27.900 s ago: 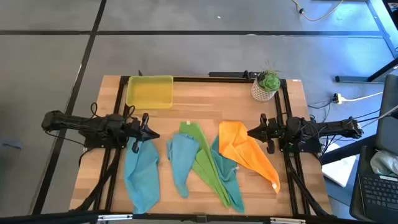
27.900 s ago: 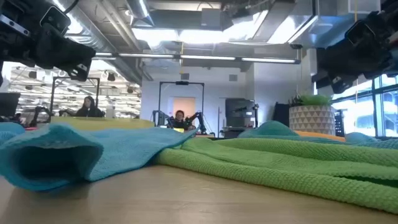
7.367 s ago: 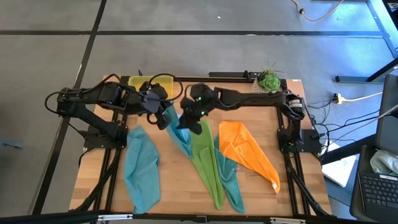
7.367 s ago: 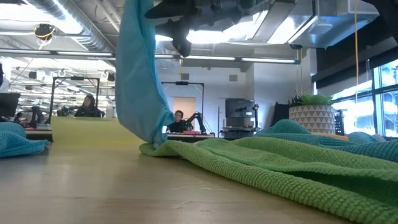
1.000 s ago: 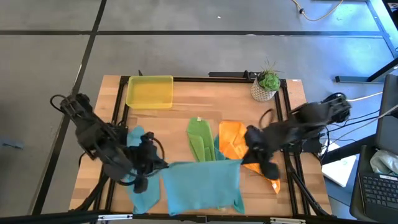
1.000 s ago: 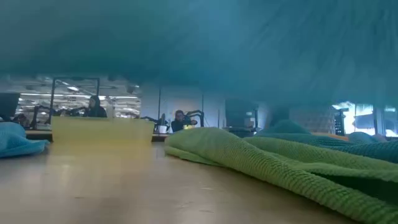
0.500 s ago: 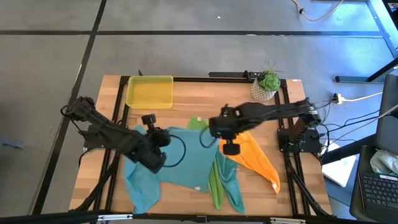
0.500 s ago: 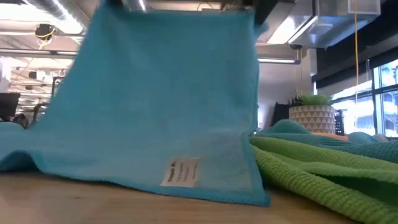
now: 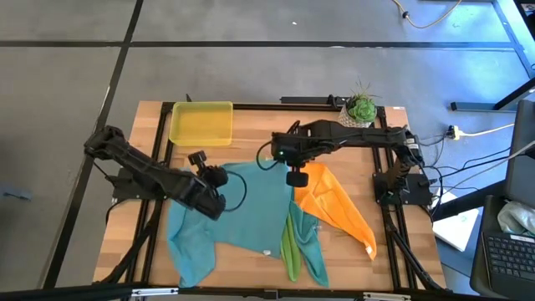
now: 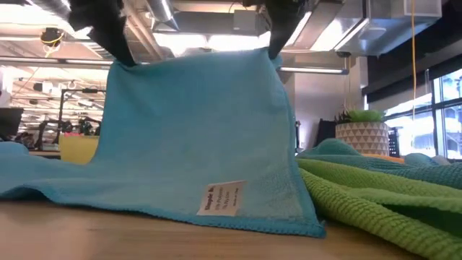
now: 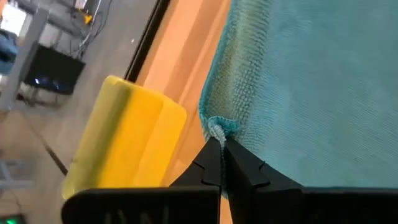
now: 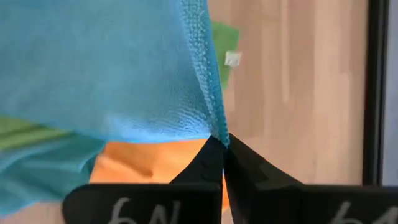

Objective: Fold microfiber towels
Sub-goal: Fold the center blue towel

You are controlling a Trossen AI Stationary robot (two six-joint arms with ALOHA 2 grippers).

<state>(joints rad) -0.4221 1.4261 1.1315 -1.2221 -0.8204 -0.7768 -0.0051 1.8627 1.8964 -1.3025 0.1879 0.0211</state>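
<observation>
yellow tray, potted plant (far edge)

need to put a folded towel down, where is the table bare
Bare wood runs between the yellow tray and the plant pot, behind the raised blue towel. A smaller patch lies beside the orange towel, near the right edge. The front middle is crowded with towels.

Five towels, one tray, one plant
</observation>
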